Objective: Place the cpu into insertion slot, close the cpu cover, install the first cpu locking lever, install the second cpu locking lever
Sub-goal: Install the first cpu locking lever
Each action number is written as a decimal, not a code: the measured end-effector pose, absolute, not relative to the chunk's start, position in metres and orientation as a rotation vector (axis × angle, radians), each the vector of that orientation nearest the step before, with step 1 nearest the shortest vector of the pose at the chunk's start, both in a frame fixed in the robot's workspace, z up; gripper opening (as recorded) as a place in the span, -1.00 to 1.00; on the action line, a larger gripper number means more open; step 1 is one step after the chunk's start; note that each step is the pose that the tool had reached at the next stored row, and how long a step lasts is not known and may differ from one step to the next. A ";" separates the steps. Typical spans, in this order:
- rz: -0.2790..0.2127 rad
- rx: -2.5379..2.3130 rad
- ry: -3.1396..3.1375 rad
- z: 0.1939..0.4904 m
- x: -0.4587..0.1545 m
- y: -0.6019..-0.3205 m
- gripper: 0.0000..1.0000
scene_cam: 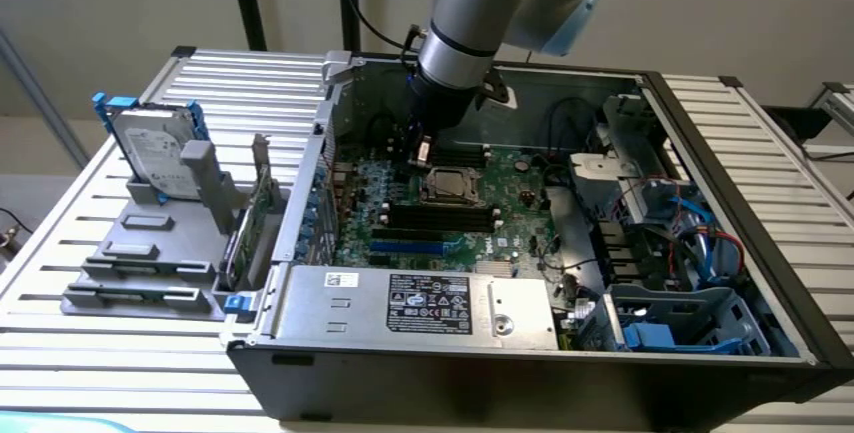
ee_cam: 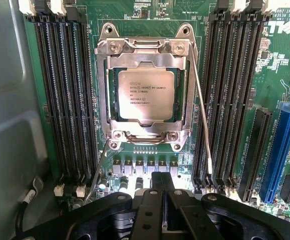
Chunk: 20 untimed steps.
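Looking into the open case [scene_cam: 441, 393] on the slatted table [scene_cam: 761, 133], the arm comes down through the open top with the case walls well clear of it all round. The gripper [scene_cam: 419, 150] hangs over the board [scene_cam: 521, 208], just beside the slot [scene_cam: 451, 185] on the exterior view's left, not touching anything I can see. In the wrist view the gripper [ee_cam: 162, 190] has its fingers pressed together with nothing between them. The cpu [ee_cam: 146, 94] sits flat and square in the slot [ee_cam: 179, 95]. The cover [ee_cam: 145, 50] is down over it, its window framing the chip on all four edges with a thin dark gap around. One wire lever [ee_cam: 201, 110] starts at a cover corner but splays away from that edge, its tip ending near the memory slots [ee_cam: 230, 100]. The other lever [ee_cam: 96, 175] sticks out from the opposite corner toward the second memory bank; can't tell if either is hooked. Between the fingers and the cover there's a bare strip of board with a row of small square parts [ee_cam: 142, 167]. The blue slot [ee_cam: 280, 145] is well off to one side, and the grey case wall [ee_cam: 4, 100] lies past the far memory bank.
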<state>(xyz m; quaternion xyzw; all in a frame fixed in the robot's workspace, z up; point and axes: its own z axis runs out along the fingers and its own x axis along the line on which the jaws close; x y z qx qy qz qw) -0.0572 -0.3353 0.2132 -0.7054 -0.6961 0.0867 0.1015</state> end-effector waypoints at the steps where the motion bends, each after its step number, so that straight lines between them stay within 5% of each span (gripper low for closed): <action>1: 0.256 -2.084 -2.056 0.213 -0.057 -0.335 -0.79; 20: 0.231 -2.069 -2.032 0.222 -0.068 -0.346 -0.79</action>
